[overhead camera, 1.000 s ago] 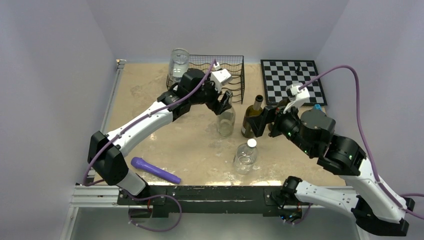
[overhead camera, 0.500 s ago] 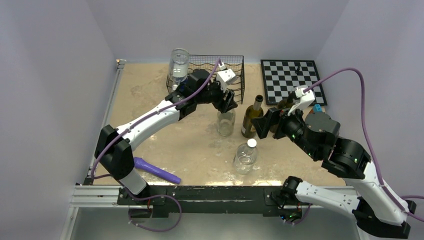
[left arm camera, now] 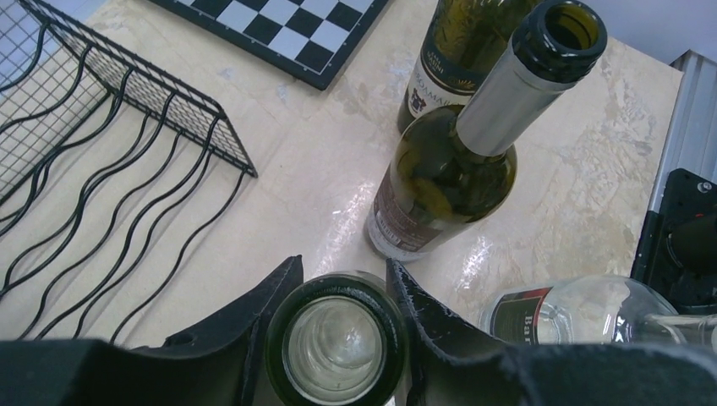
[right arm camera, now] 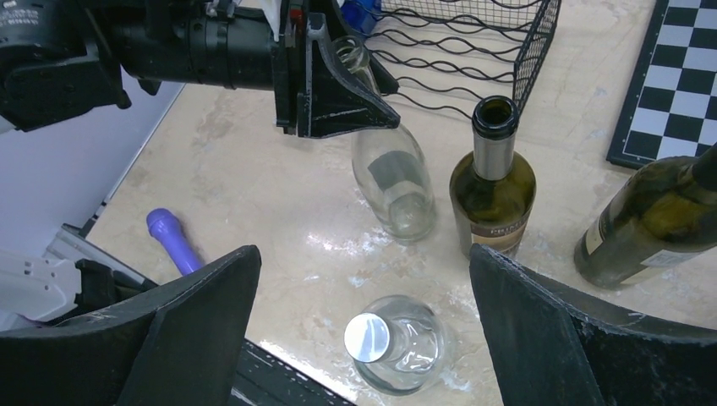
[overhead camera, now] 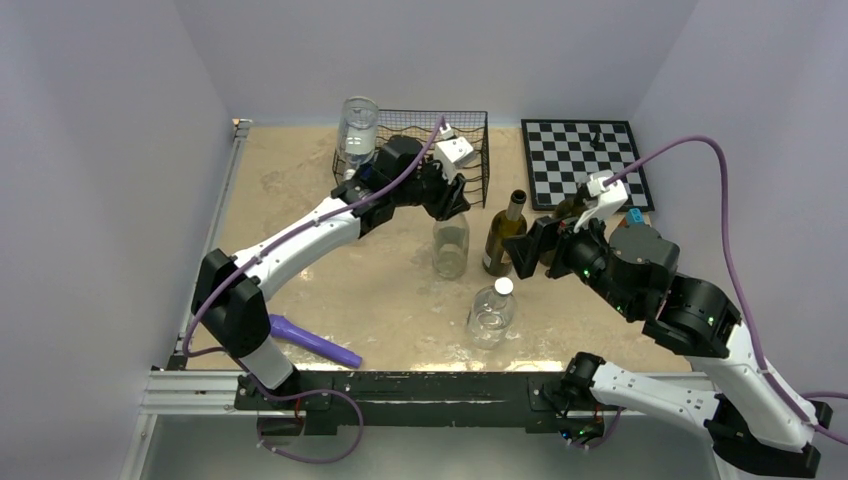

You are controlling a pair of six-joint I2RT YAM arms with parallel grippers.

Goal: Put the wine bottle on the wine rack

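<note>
Standing upright on the table just in front of the wine rack [overhead camera: 462,140], by its right front corner, the clear wine bottle [overhead camera: 451,248] has its neck clamped in the left gripper [overhead camera: 448,200]. The left arm stretches diagonally across the rack's front, with the elbow bent and the wrist tipped downward. A green bottle [overhead camera: 503,238] stands just right of the clear one, also in front of the rack. The right gripper [overhead camera: 532,247] sits beside the green bottle with its jaws spread and nothing in them, and its arm is folded back. A chessboard [overhead camera: 585,160] lies to the right of the rack.

In the left wrist view, both fingers [left arm camera: 254,326] press against the clear bottle's open mouth, and the rack's wavy wires show at upper left. The green bottle has a silver neck sleeve and a pale label whose print is too small to read. A darker bottle [left arm camera: 461,46] behind it carries a cream label, partly cut off and unreadable.

In the right wrist view, the jaws gape wide in the foreground. A capped bottle [right arm camera: 393,342] stands farther from the rack. The clear bottle's grey label and the green bottle's label are both too blurred to read.
</note>
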